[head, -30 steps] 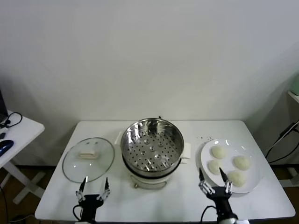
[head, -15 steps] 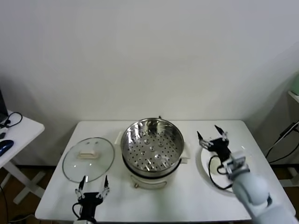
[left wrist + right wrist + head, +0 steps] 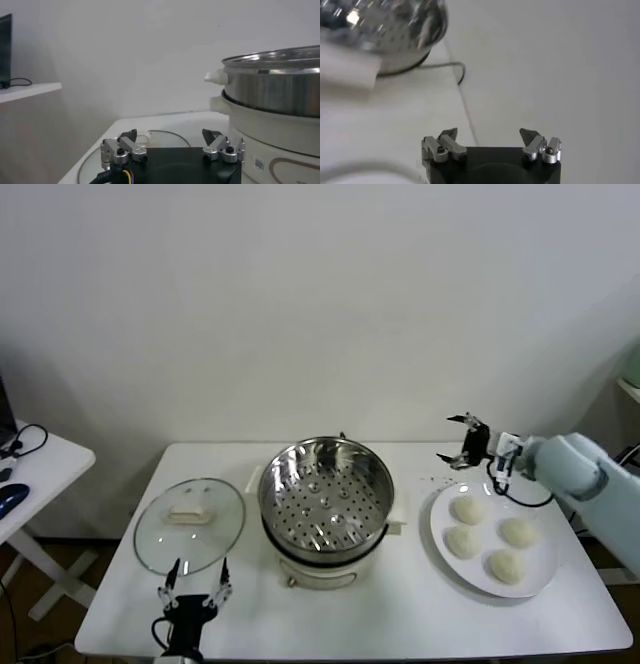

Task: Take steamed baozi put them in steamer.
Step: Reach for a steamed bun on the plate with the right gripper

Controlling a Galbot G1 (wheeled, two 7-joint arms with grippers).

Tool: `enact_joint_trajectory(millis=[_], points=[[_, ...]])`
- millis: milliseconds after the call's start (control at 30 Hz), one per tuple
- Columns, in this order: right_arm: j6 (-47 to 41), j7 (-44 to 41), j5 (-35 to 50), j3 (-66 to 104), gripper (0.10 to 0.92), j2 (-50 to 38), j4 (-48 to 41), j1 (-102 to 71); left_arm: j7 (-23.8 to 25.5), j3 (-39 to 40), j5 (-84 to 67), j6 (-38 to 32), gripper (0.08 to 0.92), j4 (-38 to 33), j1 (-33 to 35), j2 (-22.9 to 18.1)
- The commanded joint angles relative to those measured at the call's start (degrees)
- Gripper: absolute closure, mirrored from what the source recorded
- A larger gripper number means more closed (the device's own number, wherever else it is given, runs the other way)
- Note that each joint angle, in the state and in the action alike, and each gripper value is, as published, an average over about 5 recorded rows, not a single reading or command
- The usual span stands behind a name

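Nothing is loaded yet: the steamer (image 3: 326, 489) is empty, and all four steamed baozi (image 3: 467, 510) sit on the white plate (image 3: 441, 508). The right end effector (image 3: 463, 442) hovers beyond the plate, fingers apart, holding nothing; the left end effector (image 3: 193, 588) waits at the counter's (image 3: 400, 614) near edge, fingers apart.

Right pincer (image 3: 461, 442) swung up, apparently beyond plate (image 3: 440, 536); buns uncovered.

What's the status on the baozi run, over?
Right gripper open, empty, above plate's far edge. Left gripper open, parked near glass lid. Four baozi on plate; steamer empty, unobstructed.
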Motion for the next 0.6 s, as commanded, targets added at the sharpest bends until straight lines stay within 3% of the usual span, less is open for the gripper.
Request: enact_joint_trajectory(millis=[33,300,600], points=[[13.6,-26.1,-4.5,-39.7,0.203,-0.3,-18.2,38.4,0.0,0.0,-0.1,-0.1,0.177,0.4,-0.2,0.1],[10.9,-31.3,9.7,-61.4,0.203,12.3,-26.1,50.2,0.1,-0.2,-0.7,-0.2,0.177,0.4,-0.2,0.4],[9.1,-30.7,11.0,-63.2,0.203,17.8,-31.8,43.7,0.2,-0.6,-1.6,0.0,0.177,-0.2,-0.4,0.3]])
